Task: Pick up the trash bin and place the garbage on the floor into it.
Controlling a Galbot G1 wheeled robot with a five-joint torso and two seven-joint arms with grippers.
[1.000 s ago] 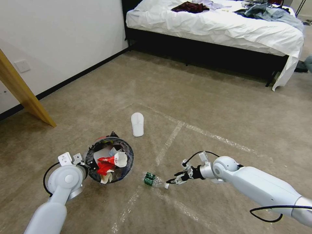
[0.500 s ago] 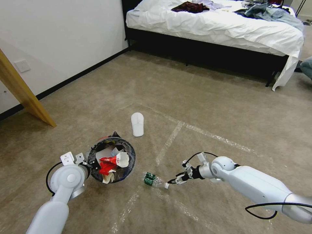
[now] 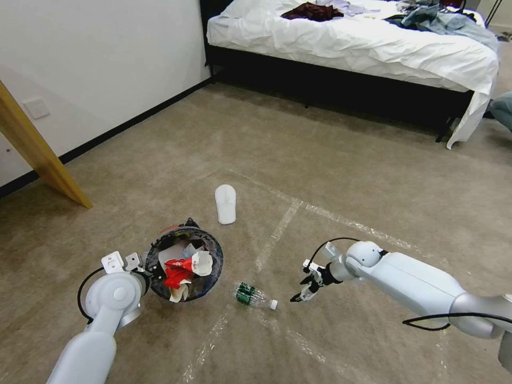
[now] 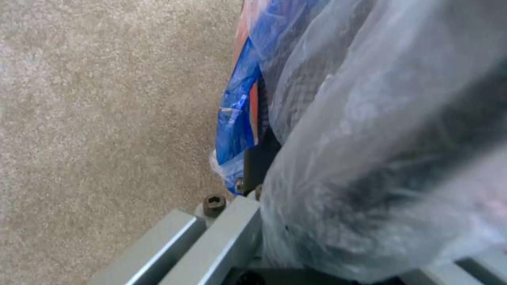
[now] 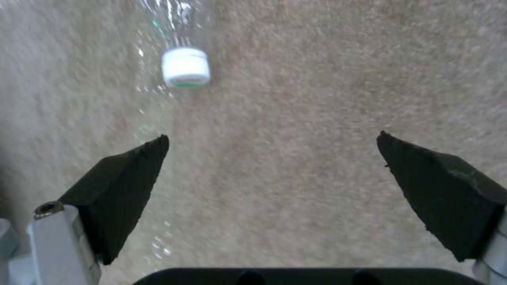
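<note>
Left pincer (image 3: 151, 271) gripped the part-filled bin (image 3: 185, 263). Right pincer (image 3: 300, 296), open, hovered near the bottle (image 3: 254, 296); slipper (image 3: 225, 203) remained on floor (image 3: 330, 176).

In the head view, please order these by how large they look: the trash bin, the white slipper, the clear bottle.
1. trash bin, held up nearer the camera, which may enlarge it
2. white slipper
3. clear bottle, close in length to the slipper, narrower

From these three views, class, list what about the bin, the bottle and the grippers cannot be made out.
- Left gripper: head view, fingers hidden behind the trash bin rim; left wrist view, covered by the clear plastic bag.
- Bottle: right wrist view, body cut off by the edge; cap blurred.
- Bin lettering: too small.
</note>
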